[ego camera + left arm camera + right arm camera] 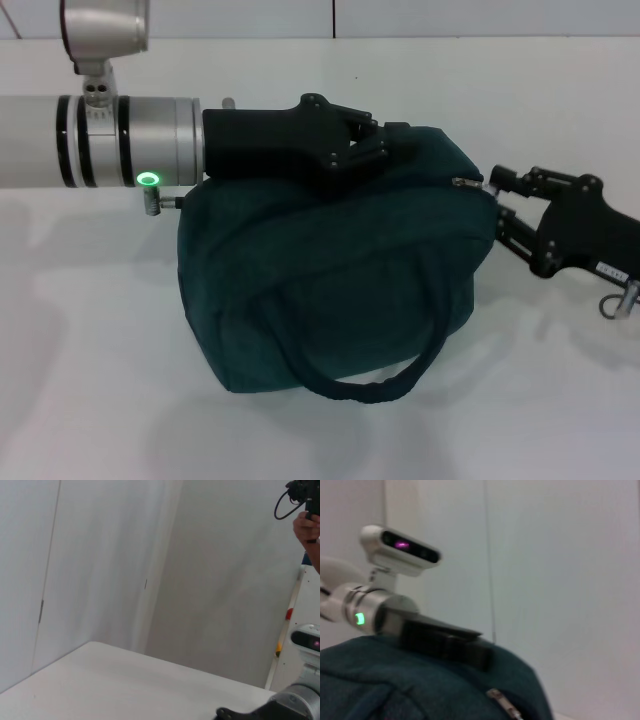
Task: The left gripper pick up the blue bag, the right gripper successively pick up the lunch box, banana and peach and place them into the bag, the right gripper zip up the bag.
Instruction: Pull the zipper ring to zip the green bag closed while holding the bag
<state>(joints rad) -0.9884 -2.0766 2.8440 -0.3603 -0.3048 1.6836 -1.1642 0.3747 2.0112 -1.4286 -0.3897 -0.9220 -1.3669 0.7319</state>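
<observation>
stage: late, zipping seems finished or close | bag (pixel 330 280): on worktop (pixel 90 380), top looks closed, no lunch box, banana or peach visible | left gripper (pixel 385 150): clamped on bag top | right gripper (pixel 497 205): at zipper pull (pixel 466 183), fingers state unclear

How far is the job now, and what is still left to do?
Near the end. No lunch box, banana or peach lies on the table, so they look packed. The bag looks closed, its zipper pull at the end by the right gripper. The left gripper is at the bag's top. Letting go remains.
</observation>
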